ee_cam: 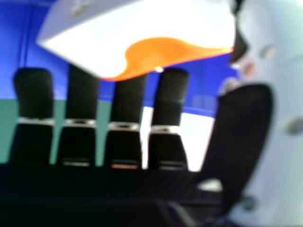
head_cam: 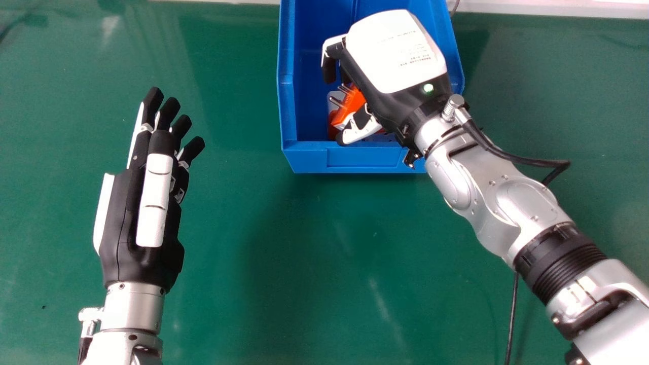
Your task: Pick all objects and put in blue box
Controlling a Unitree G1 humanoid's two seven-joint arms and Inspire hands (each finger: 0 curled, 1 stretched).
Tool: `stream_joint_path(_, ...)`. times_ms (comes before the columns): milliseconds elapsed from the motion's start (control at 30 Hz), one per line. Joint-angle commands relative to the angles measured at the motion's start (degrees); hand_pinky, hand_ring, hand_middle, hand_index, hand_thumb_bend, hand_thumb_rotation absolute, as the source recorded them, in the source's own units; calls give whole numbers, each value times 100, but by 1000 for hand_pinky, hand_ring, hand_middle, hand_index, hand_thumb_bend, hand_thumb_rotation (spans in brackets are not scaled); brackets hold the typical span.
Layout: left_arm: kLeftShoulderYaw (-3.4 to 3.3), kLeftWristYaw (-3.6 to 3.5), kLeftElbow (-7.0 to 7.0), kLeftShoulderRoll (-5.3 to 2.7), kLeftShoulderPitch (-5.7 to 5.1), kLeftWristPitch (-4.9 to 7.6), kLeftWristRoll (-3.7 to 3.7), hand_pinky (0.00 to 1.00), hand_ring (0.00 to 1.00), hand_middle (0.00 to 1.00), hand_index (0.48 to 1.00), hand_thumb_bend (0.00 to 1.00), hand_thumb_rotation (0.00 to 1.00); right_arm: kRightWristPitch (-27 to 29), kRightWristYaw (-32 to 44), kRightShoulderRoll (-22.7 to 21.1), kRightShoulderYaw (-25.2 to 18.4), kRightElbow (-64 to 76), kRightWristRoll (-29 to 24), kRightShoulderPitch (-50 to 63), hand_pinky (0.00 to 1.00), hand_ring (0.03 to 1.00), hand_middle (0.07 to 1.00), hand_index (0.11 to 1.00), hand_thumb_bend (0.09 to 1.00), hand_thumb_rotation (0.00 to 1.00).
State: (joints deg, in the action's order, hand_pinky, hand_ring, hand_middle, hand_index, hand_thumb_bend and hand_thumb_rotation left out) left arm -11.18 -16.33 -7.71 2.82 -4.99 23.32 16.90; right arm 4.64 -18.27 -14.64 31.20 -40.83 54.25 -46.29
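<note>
My right hand (head_cam: 395, 50) is over the blue box (head_cam: 361, 158), palm down, fingers curled. An orange and white plug (head_cam: 353, 101) with metal prongs shows inside the box outline, beside the thumb, which covers part of it. Under it lie a grey piece and a red-orange one, both mostly hidden. In the right hand view, a white and orange object (ee_cam: 156, 56) lies across some fingertips of the partly closed right hand (ee_cam: 125, 101); whether it touches them I cannot tell. My left hand (head_cam: 139, 203) hovers open left of the box, fingers straight.
Around the box spreads the green tabletop (head_cam: 314, 263), with a pale edge along the far side. A black cable (head_cam: 512, 314) runs beside the right forearm, and another loops from its wrist. The box's front wall is just under my right wrist.
</note>
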Motion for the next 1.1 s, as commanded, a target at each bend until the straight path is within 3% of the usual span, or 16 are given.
stream_joint_path(0, 9, -30, 92, 2, -11, 81, 22, 917, 961, 976, 973, 698, 811, -117, 114, -52, 90, 18, 76, -31, 268, 401, 498, 521, 502, 0)
stream_joint_path(100, 9, -41, 90, 2, -10, 86, 36, 917, 961, 976, 973, 698, 811, -393, 574, -149, 248, 310, 239, 40, 268, 401, 498, 521, 502, 0)
stream_joint_path(267, 6, -23, 60, 7, -3, 144, -19, 916, 960, 975, 971, 696, 812, -634, 700, -161, 393, 543, 387, 130, 265, 394, 489, 526, 504, 0)
stream_joint_path(300, 5, -28, 65, 11, -6, 132, -11, 915, 959, 975, 970, 692, 813, -664, 706, -150, 397, 578, 378, 151, 345, 470, 564, 579, 581, 41)
stream_joint_path(400, 4, -31, 87, 14, -15, 101, 7, 915, 959, 975, 970, 692, 813, -768, 704, -126, 440, 636, 410, 170, 345, 470, 564, 579, 581, 41)
stream_joint_path(433, 2, -33, 88, 17, -15, 97, 10, 915, 958, 974, 970, 693, 812, -808, 708, -118, 455, 651, 426, 169, 438, 565, 648, 642, 646, 78)
stream_joint_path(533, 1, -54, 78, 29, -12, 109, 15, 915, 958, 974, 970, 693, 812, -927, 724, -97, 507, 730, 462, 182, 438, 565, 648, 642, 646, 78)
stream_joint_path(567, 3, -50, 78, 34, -13, 120, -1, 915, 958, 974, 970, 690, 813, -957, 741, -94, 523, 758, 475, 186, 536, 652, 718, 700, 703, 116)
stream_joint_path(700, 5, -54, 94, 34, -21, 108, 9, 915, 958, 974, 970, 690, 813, -1017, 772, -72, 547, 866, 493, 213, 536, 652, 718, 700, 703, 116)
stream_joint_path(733, 5, -50, 92, 35, -24, 111, 3, 914, 958, 974, 971, 686, 814, -1020, 780, -65, 543, 892, 492, 223, 629, 722, 775, 746, 747, 151)
stream_joint_path(833, 2, -49, 86, 37, -26, 98, 8, 914, 958, 974, 971, 686, 814, -1046, 777, -62, 556, 962, 536, 241, 629, 722, 775, 746, 747, 151)
stream_joint_path(867, 4, -51, 85, 34, -25, 96, 13, 915, 959, 975, 972, 686, 814, -1059, 784, -67, 561, 991, 551, 246, 703, 778, 820, 783, 780, 182)
stream_joint_path(933, 9, -52, 93, 27, -26, 92, 20, 915, 959, 975, 972, 686, 814, -1080, 834, -88, 566, 1079, 574, 256, 703, 778, 820, 783, 780, 182)
stream_joint_path(967, 12, -55, 92, 26, -23, 95, 20, 915, 959, 975, 973, 686, 814, -1083, 861, -98, 563, 1119, 578, 258, 763, 822, 856, 812, 805, 206)
stream_joint_path(1067, 17, -65, 89, 32, -11, 80, 26, 916, 959, 975, 973, 679, 817, -1085, 838, -116, 560, 1183, 591, 264, 810, 858, 885, 836, 821, 231)
